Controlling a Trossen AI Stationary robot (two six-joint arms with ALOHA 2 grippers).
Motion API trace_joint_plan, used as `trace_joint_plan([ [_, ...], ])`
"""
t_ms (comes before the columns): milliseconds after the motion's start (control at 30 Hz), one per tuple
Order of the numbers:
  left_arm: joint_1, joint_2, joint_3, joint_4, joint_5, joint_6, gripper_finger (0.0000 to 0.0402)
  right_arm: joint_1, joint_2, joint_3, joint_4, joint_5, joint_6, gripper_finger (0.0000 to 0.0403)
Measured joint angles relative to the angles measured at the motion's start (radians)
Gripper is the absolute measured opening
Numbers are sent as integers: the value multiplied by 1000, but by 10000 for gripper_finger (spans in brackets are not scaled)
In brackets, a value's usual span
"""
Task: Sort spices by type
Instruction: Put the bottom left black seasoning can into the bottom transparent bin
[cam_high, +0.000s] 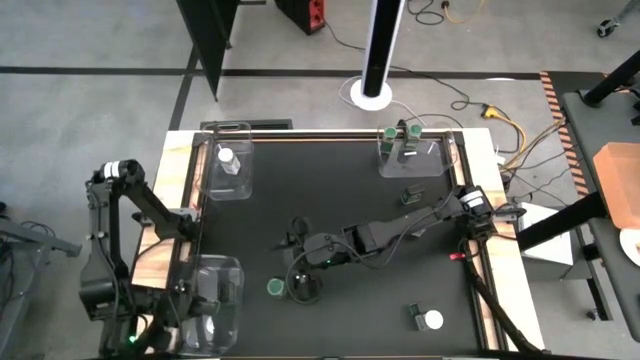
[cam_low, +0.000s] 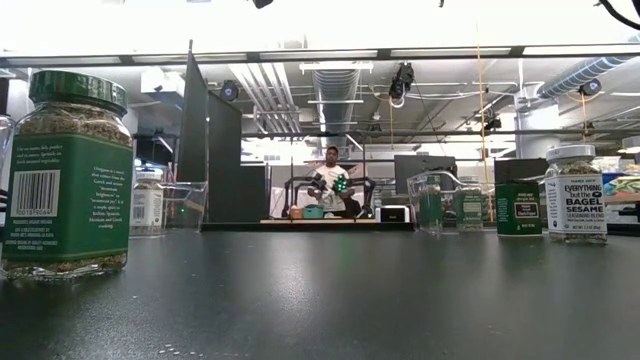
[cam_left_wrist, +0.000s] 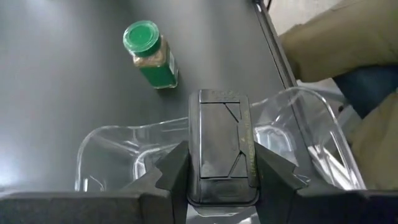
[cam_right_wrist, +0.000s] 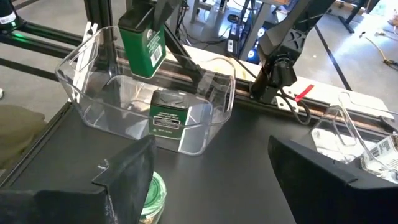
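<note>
My left gripper (cam_left_wrist: 222, 171) is shut on a green spice tin (cam_right_wrist: 143, 45) with a dark top, above the clear tray (cam_high: 222, 300) at the table's near left. A second green tin (cam_right_wrist: 168, 118) stands on its base inside that tray. My right gripper (cam_right_wrist: 211, 186) stands open at mid-table (cam_high: 303, 287). A green-lidded spice jar (cam_high: 275, 287) stands on the table right beside one of its fingers (cam_right_wrist: 124, 180), and I cannot tell whether they touch. The same jar shows in the left wrist view (cam_left_wrist: 150, 55). My left gripper pinches the tin's upper end (cam_left_wrist: 198, 155) between its two fingers, one on each of two opposite sides. The fingers slant down from above. The tin hangs below them, a little tilted, clear of the tray and of the tin inside it.
A far-left tray (cam_high: 228, 165) holds a white-lidded jar. A far-right tray (cam_high: 410, 155) holds green-lidded jars. At the near right stand a white-lidded jar (cam_high: 432, 320) and a green tin (cam_low: 518, 208). Another small tin (cam_high: 412, 193) stands toward the far right. Olive cloth (cam_left_wrist: 336, 43) lies just off the table's edge.
</note>
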Motion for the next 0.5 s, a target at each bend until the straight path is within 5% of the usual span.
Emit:
trace_joint_plan([
  [500,-1,-2,-13,-9,-82,-98,114,0,0,-1,-1,0,-22,311],
])
